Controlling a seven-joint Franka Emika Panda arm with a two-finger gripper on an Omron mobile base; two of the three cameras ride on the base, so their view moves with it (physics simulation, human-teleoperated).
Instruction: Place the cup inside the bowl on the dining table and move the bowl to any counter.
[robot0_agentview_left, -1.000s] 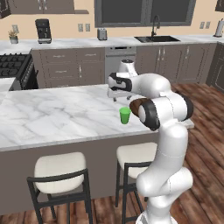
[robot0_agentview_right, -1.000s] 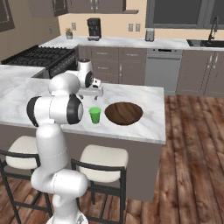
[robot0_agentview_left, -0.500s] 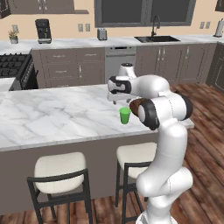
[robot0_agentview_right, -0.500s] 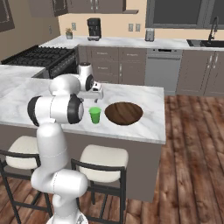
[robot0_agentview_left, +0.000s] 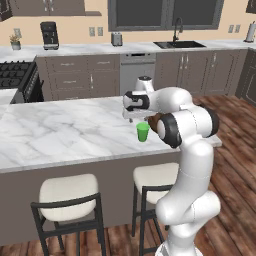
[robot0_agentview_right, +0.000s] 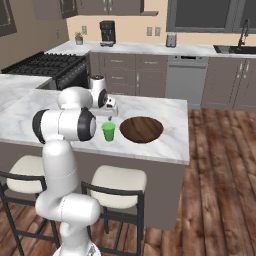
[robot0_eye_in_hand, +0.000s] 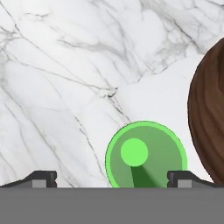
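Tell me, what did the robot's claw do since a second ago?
The claw sank a little lower over the green cup and stays open, holding nothing. The cup and the brown bowl did not move on the marble table; they stand side by side, apart.

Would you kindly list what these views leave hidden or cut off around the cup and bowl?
- Bowl, left base view: mostly behind the arm.
- Bowl, hand view: cut off by the right edge.
- Cup, hand view: lower rim cut off at the bottom.
- Gripper, right base view: fingertips too small to judge.
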